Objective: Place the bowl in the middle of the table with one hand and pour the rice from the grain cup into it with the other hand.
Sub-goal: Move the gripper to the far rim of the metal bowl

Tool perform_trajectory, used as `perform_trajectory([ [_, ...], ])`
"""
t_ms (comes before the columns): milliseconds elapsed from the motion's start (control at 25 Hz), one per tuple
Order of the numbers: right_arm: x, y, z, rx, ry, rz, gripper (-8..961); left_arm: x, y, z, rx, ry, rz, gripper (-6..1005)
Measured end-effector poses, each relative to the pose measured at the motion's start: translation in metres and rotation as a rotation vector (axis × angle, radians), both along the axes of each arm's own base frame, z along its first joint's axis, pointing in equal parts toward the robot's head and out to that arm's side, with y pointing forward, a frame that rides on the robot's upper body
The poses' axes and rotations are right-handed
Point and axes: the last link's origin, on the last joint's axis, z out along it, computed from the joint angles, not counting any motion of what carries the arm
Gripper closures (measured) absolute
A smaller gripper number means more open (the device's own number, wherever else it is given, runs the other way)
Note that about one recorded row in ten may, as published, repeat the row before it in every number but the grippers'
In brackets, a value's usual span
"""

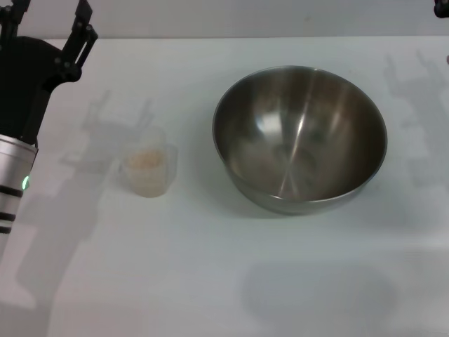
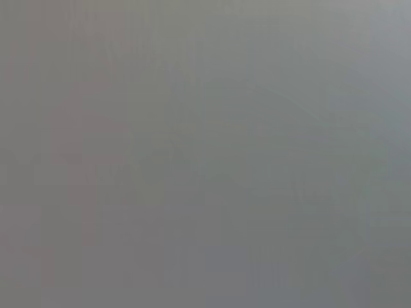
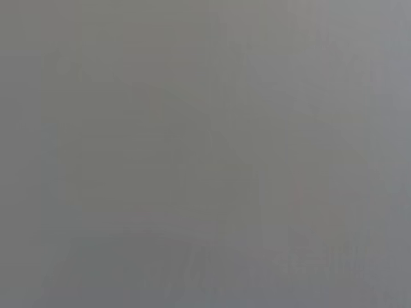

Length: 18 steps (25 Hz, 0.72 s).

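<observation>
The grain cup stands upright on the white surface, left of centre in the head view, well apart from both sets of jaws. It is small, clear and slightly frosted, with rice showing as a pale beige layer inside; its mouth faces straight up, and which way its handle points cannot be told. To its right, near but not touching, sits the bowl, a wide stainless-steel round with a shiny brushed inside, open side up and holding nothing. The left gripper hangs above the far left corner of the surface, its jaws spread and holding nothing. Only a sliver of the right gripper shows at the far right corner; its jaws are part open. Both wrist views show only featureless grey.
</observation>
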Motion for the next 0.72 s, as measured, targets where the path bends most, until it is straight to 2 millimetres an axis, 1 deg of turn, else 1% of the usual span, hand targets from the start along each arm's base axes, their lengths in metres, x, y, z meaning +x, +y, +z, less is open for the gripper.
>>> perform_trajectory([
  [80,0.002,-0.004,-0.004,0.007,-0.082,-0.009,388,-0.002,-0.003,0.001,0.005,-0.007,0.003,167],
  [120,0.002,-0.004,-0.004,0.007,-0.082,-0.009,388,-0.002,-0.003,0.001,0.005,-0.007,0.003,167],
  [160,0.003,-0.006,-0.005,0.006,-0.094,-0.009,388,-0.007,-0.01,0.002,0.01,-0.016,0.016,168],
  [280,0.005,-0.008,-0.005,0.016,-0.122,-0.011,387,-0.007,-0.01,0.002,0.01,-0.016,0.016,169],
  [320,0.006,-0.011,-0.005,0.037,-0.162,-0.016,387,-0.008,-0.011,0.001,0.009,-0.018,0.019,170],
  [400,0.007,-0.012,-0.004,0.05,-0.189,-0.019,387,-0.008,-0.012,-0.001,0.001,-0.015,0.015,170],
  [440,0.007,-0.013,-0.004,0.074,-0.236,-0.024,387,-0.008,-0.012,-0.001,0.001,-0.015,0.015,171],
  [520,0.006,-0.013,-0.004,0.084,-0.257,-0.027,387,-0.007,-0.013,-0.002,-0.003,-0.014,0.011,172],
  [640,0.001,-0.002,-0.002,0.088,-0.236,-0.069,387,-0.006,-0.013,-0.002,-0.005,-0.015,0.007,173],
  [680,0.001,-0.002,-0.002,0.088,-0.236,-0.069,388,-0.006,-0.013,-0.002,-0.005,-0.015,0.007,173],
  [720,-0.004,0.007,-0.001,0.059,-0.194,-0.113,388,-0.006,-0.013,-0.002,-0.006,-0.015,0.006,174],
])
